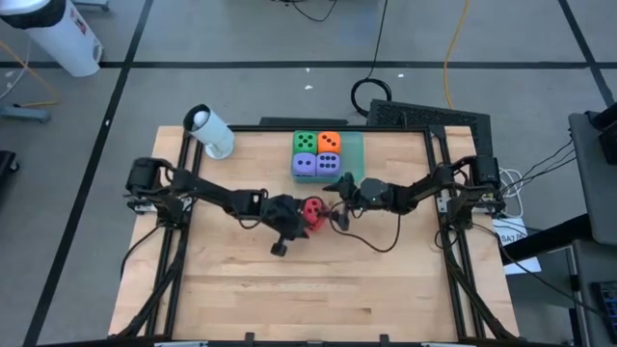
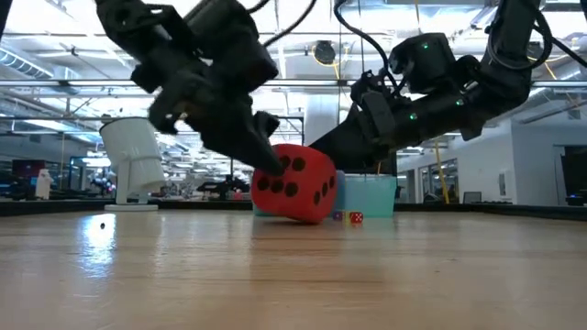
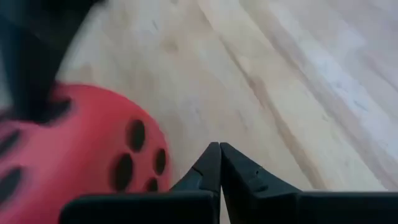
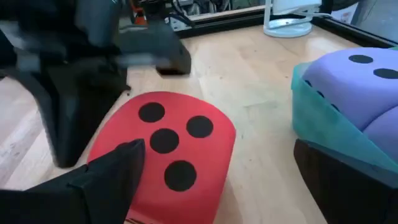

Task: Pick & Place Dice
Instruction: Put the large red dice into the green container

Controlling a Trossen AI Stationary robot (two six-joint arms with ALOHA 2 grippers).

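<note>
A red die [image 1: 313, 209] with dark pips sits tilted on the wooden table, resting on one lower edge [image 2: 303, 218]. My left gripper [image 1: 299, 224] is shut and lies against its left side. My right gripper [image 1: 337, 198] stands open, level, at the die's right side; one finger [image 4: 115, 174] is beside the die and the other [image 4: 348, 186] is by the tray. A green die [image 1: 306, 142], an orange die [image 1: 329, 142] and two purple dice [image 1: 316, 165] lie in the translucent green tray [image 1: 357, 145] behind. My left gripper's shut fingers [image 2: 260, 158] bear on the red die's upper edge [image 2: 275, 163] from the table's left, slanting down. The die stands tipped under them, one lower edge on the table. My right gripper: whether its finger touches the die's side [image 4: 146, 186], I cannot tell.
A white cylinder-shaped device [image 1: 209, 132] stands at the table's far left corner. The tray with its dice is right behind my right gripper. A black cable [image 1: 371, 236] trails over the table from the right arm. Bare wood lies toward the near edge.
</note>
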